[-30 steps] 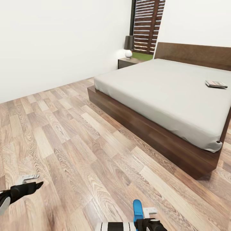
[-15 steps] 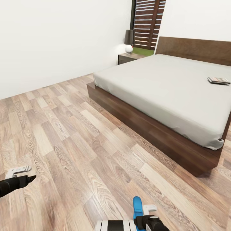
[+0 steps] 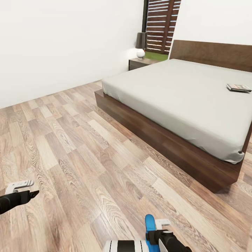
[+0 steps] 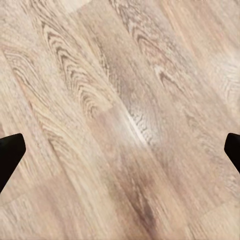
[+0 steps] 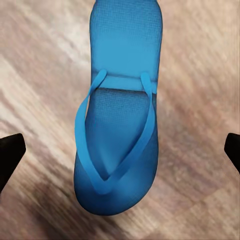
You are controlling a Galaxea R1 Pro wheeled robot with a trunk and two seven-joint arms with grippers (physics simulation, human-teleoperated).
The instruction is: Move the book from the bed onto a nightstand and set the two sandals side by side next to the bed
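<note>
Head view: bed (image 3: 182, 94) fills the right half of the frame, pale mattress on a dark frame, headboard (image 3: 213, 54) along the upper right. Near corner of the frame sits at right, lower middle. The foot edge runs diagonally from left of centre down to that corner.

Book (image 3: 238, 88) lies flat on the mattress at the far right edge of the frame, well in from the mattress edges that show.

Nightstand (image 3: 140, 63) stands at upper centre, just beside the head end of the bed, against the wall; a lamp (image 3: 140, 43) stands on its top. Slatted window (image 3: 161, 26) behind it.

Floor (image 3: 77, 147): wood planks, open across the whole left and centre of the frame up to the white wall (image 3: 63, 45).

Sandal (image 3: 150, 224): blue, at bottom centre, on the floor, well apart from the bed. Right wrist view shows the sandal (image 5: 120, 110) lying flat, straps up, between the two dark fingertips at the frame edges.

Right gripper (image 3: 161, 233): jaws spread wide, holding nothing.

Left gripper (image 3: 21, 189) at lower left; left wrist view shows its fingertips (image 4: 10, 152) far apart over bare planks, nothing held
</note>
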